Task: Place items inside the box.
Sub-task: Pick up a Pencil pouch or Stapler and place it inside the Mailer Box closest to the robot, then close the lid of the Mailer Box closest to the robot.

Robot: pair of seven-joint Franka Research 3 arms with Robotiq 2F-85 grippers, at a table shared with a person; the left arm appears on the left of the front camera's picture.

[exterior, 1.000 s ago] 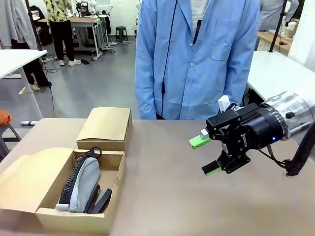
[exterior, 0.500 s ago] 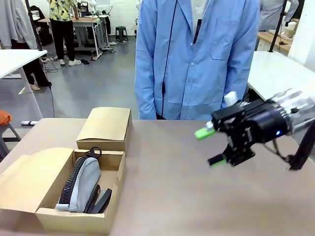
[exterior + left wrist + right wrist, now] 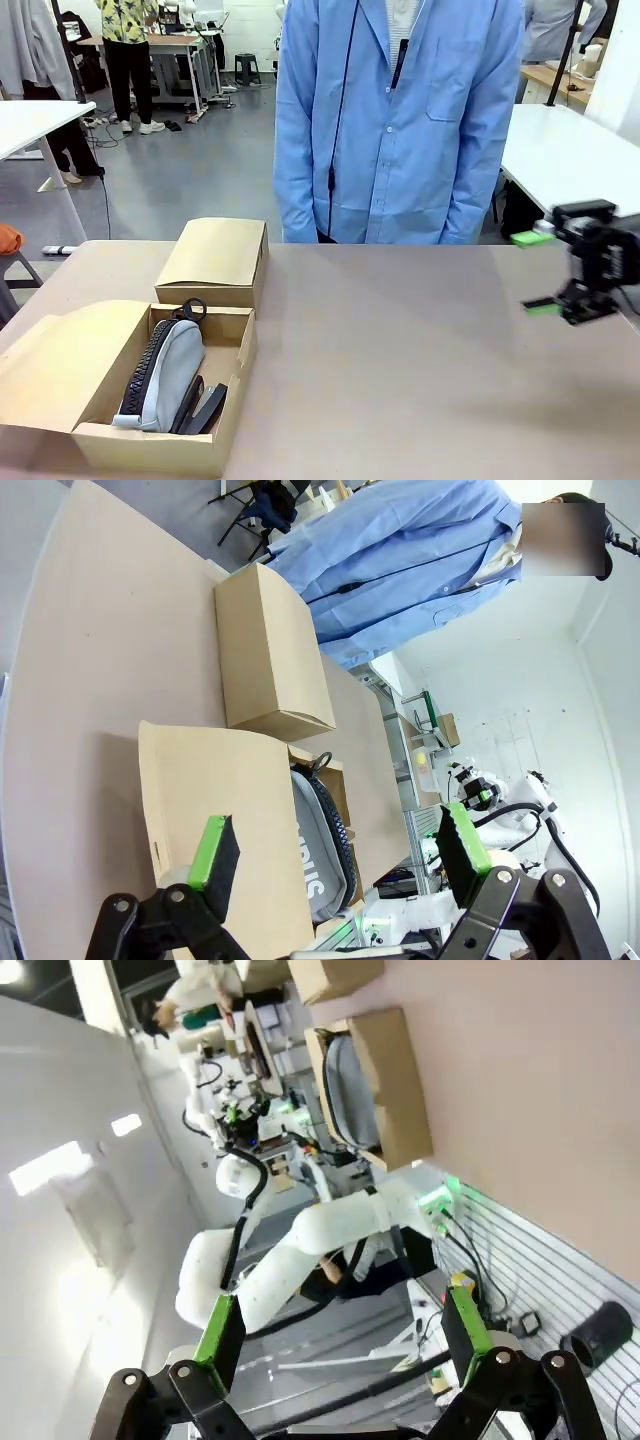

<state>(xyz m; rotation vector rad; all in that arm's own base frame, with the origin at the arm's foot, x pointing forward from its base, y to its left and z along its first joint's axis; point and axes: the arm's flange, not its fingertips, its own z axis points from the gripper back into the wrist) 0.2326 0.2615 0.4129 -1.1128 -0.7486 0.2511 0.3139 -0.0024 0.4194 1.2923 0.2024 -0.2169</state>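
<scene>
Two brown cardboard boxes on the tan bench (image 3: 400, 360): one open box (image 3: 150, 440), one closed box (image 3: 213, 262) behind it. Inside the open box: one grey zipped pencil case (image 3: 170, 372), one black stapler (image 3: 203, 406) alongside. Right hand (image 3: 537, 272) at bench edge, jaws spread, empty. Left hand (image 3: 335, 848) likewise spread, empty.

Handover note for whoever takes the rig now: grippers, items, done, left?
Right gripper: open, empty, above the table's right edge.
Left gripper: open, empty, off to the side of the open box.
Grey pencil case and a black stapler lie inside the open box.
Closed box stands behind it.
No loose items seen on the table.
Left: confirm whether more items remain.
</scene>
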